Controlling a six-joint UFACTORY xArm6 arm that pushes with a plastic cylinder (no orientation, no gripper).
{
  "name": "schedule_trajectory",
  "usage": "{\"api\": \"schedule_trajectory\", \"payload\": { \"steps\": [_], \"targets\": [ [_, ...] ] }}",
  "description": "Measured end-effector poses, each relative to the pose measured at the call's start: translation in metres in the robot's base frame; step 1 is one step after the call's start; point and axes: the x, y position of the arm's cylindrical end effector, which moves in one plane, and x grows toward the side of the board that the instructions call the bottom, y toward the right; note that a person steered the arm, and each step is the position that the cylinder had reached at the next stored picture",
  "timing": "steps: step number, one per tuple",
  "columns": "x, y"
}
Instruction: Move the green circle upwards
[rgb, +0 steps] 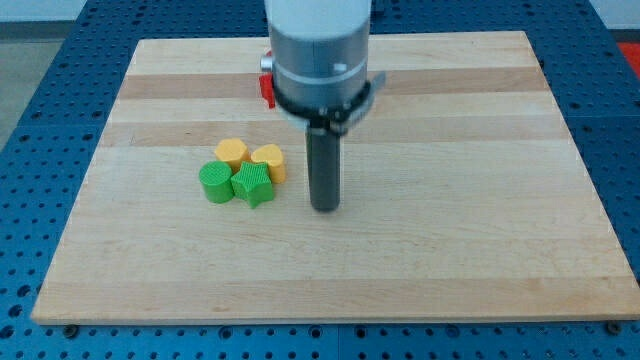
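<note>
Camera view: no jaws, my tip (326, 207) right of light, rigid green circle (214, 183); push its lower edge

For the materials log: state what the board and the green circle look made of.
Board: apparently pale wood, matte, with lengthwise grain and plank bands. Green circle: probably plastic, possibly 3D-printed, with a ribbed side and dull sheen. My tip stands to its right.

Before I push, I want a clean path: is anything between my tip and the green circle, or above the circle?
Yes. The green star-like block sits between my tip and the green circle. Toward the view's top, the yellow block lies just above the circle, touching or nearly so.
</note>
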Motion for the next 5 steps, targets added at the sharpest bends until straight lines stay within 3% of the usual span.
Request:
{"api": "schedule_trajectory", "payload": {
  "steps": [1,2,5],
  "targets": [
    [0.029,-0.044],
    [0.026,-0.092],
    [-0.021,-0.120]
  ]
}}
